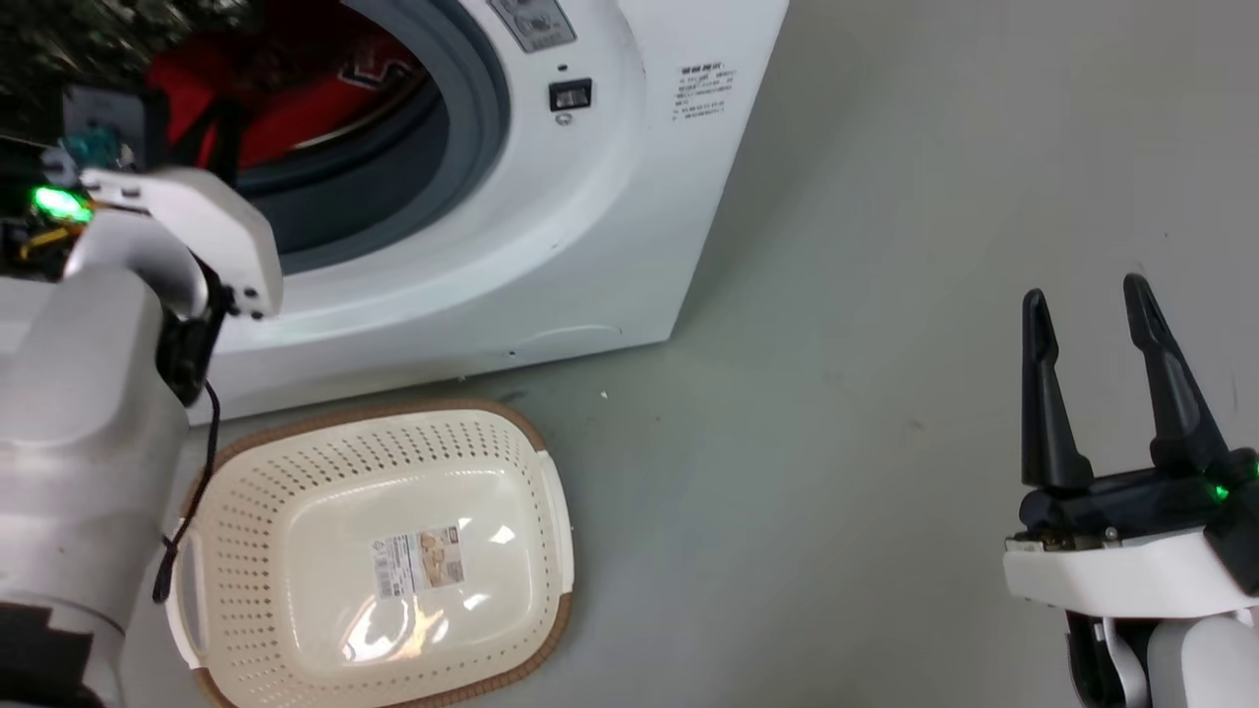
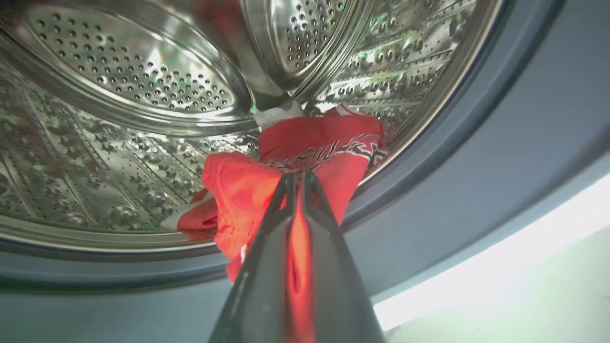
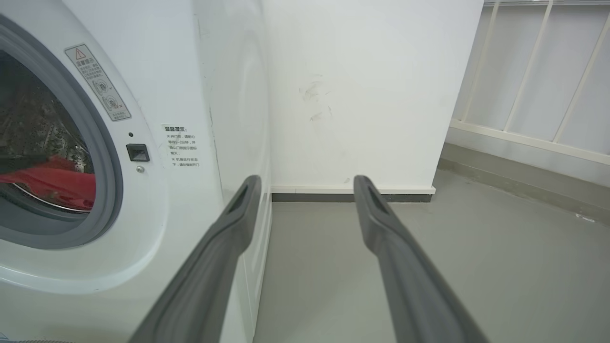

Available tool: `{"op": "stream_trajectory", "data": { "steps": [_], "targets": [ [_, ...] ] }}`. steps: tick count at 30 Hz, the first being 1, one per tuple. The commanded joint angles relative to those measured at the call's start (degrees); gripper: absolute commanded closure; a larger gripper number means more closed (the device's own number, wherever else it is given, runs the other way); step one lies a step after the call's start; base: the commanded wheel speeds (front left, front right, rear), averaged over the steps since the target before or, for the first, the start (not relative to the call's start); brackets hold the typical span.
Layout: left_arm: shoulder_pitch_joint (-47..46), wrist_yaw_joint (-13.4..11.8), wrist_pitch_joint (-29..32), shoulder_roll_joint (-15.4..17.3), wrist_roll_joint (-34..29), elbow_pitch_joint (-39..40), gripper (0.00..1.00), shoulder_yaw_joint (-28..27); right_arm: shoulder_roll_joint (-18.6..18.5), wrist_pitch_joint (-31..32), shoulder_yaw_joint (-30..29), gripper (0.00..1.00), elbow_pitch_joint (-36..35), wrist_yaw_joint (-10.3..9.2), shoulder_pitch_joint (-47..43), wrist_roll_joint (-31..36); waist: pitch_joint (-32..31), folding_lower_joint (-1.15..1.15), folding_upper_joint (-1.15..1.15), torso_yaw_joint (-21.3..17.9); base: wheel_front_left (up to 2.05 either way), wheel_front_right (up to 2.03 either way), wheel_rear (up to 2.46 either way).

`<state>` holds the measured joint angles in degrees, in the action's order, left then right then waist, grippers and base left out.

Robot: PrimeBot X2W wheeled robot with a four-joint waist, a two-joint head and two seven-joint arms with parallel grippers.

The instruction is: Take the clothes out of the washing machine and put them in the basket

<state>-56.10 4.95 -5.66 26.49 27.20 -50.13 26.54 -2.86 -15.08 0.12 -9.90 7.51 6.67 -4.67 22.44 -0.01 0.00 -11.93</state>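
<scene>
The red clothes [image 2: 248, 190] with black-and-white lettering are inside the drum. My left gripper [image 2: 296, 177] is shut on this red fabric, which shows between its two fingers. In the head view the clothes [image 1: 285, 88] lie in the washing machine [image 1: 551, 216] opening, and my left arm reaches into it. The cream basket [image 1: 295, 462] with a brown rim sits on the floor in front of the machine, holding nothing but its paper label. My right gripper [image 1: 1087, 310] stands open over bare floor at the right, holding nothing.
The perforated steel drum [image 2: 124, 85] surrounds the fabric. A white wall [image 3: 362, 95] stands behind the machine, and a pale railing [image 3: 538, 95] runs at the far right. Grey floor [image 1: 836, 442] stretches between the basket and my right gripper.
</scene>
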Motion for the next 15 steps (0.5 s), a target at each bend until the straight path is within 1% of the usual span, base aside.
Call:
{"op": "stream_trajectory", "data": {
  "steps": [1, 3, 8, 15],
  "targets": [
    [2.3, -0.4, -2.3, -0.8, 0.4, 0.1, 1.00, -0.1, 0.0, -0.1, -0.2, 0.00, 0.3, -0.04, -1.4, 0.4, -3.0, 0.01, 0.00, 1.6, 0.00, 0.00, 0.00],
    [3.4, -0.6, -3.4, -1.1, 0.3, 0.0, 1.00, 0.0, 0.0, -0.1, -0.3, 0.00, 0.5, -0.04, -1.8, 0.7, -3.8, 0.01, 0.00, 1.9, 0.00, 0.00, 0.00],
    [8.8, -2.3, -7.7, -2.4, 0.5, 1.6, 1.00, -0.1, 0.0, -0.1, -0.2, 0.00, 1.1, -0.04, -4.1, 1.7, -7.5, 0.01, 0.00, 3.2, 0.00, 0.00, 0.00],
    [17.1, -4.6, -9.4, -3.6, -0.1, 7.7, 1.00, -0.4, 0.0, -0.1, -0.2, 0.00, 1.8, -0.04, -7.0, 2.4, -12.3, 0.01, 0.00, 4.5, 0.00, 0.00, 0.00]
  ]
}}
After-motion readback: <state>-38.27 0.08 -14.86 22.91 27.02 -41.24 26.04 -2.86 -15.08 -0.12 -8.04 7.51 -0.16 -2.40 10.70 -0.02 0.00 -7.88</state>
